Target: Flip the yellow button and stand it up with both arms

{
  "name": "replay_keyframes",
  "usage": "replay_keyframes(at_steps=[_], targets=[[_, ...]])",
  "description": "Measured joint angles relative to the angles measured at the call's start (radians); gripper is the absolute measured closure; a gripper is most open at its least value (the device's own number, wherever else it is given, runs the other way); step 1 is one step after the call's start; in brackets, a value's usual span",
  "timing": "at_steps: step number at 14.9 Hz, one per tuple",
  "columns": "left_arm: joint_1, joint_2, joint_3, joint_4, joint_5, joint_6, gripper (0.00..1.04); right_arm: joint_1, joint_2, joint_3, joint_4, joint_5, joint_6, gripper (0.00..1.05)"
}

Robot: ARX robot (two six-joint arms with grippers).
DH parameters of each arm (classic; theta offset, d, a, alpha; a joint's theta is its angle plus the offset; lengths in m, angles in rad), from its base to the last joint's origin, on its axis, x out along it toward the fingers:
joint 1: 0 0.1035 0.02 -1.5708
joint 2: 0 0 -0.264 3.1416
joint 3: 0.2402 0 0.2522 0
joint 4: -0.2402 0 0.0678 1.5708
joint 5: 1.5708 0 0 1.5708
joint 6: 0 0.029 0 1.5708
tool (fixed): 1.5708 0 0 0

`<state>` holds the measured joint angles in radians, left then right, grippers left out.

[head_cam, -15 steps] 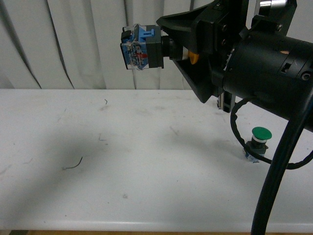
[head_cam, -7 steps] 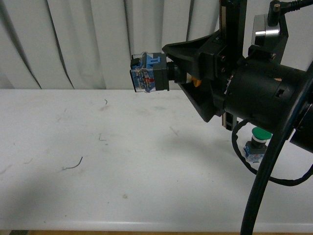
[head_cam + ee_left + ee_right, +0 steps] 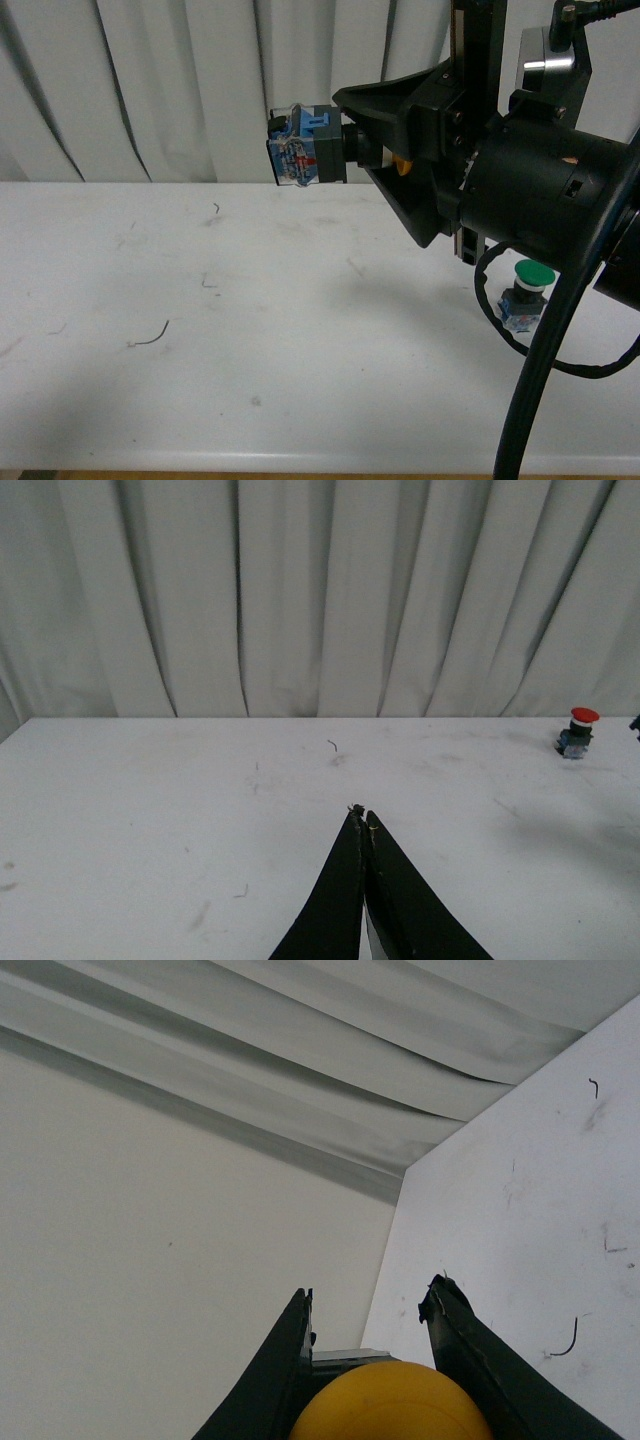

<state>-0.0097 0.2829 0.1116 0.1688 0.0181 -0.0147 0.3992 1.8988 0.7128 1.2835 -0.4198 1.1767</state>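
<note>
Above the far edge of the table (image 3: 200,350), front view: the yellow button (image 3: 308,147) is held in the air by the right gripper (image 3: 352,140), whose jaws clamp it at the black collar. Its blue-and-black contact block points toward the robot's left and a sliver of yellow cap shows between the fingers. Change noted: over the last second the button has shifted a little toward the right and lower, and in the last half-second it has barely moved. Judged meaning: the lift is complete and the piece hangs on its side, ready for a handover or a turn, with the standing not yet done. The green-capped button (image 3: 528,290) stands upright near the right edge of the table. No container is visible. Left wrist view: the left gripper (image 3: 360,815) is over bare table with its jaws pressed together on nothing. The red-capped button (image 3: 577,732) stands near the far edge, by the curtain (image 3: 300,590). No container here either. Right wrist view: the yellow cap fills the gap between the two fingers, which grip the button.
</note>
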Motion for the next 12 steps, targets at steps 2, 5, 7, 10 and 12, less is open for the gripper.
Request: replay_keyframes(at_steps=[2,5,7,10,12], targets=[[0.011,-0.053,-0.038,-0.018,-0.019,0.0,1.03,0.0,0.0,0.0,-0.001,0.0,0.0,0.72],[0.01,-0.274,-0.102,-0.167,-0.018,0.0,1.03,0.008,0.0,0.0,-0.002,0.0,-0.008,0.72],[0.01,-0.274,-0.102,-0.174,-0.019,0.0,1.03,0.009,0.0,0.0,-0.002,0.0,-0.008,0.72],[0.01,-0.274,-0.102,-0.172,-0.019,0.0,1.03,0.013,0.0,0.0,-0.001,0.0,-0.008,0.72],[0.01,-0.274,-0.102,-0.173,-0.019,0.0,0.83,0.012,0.0,0.0,-0.001,0.012,-0.044,0.72]])
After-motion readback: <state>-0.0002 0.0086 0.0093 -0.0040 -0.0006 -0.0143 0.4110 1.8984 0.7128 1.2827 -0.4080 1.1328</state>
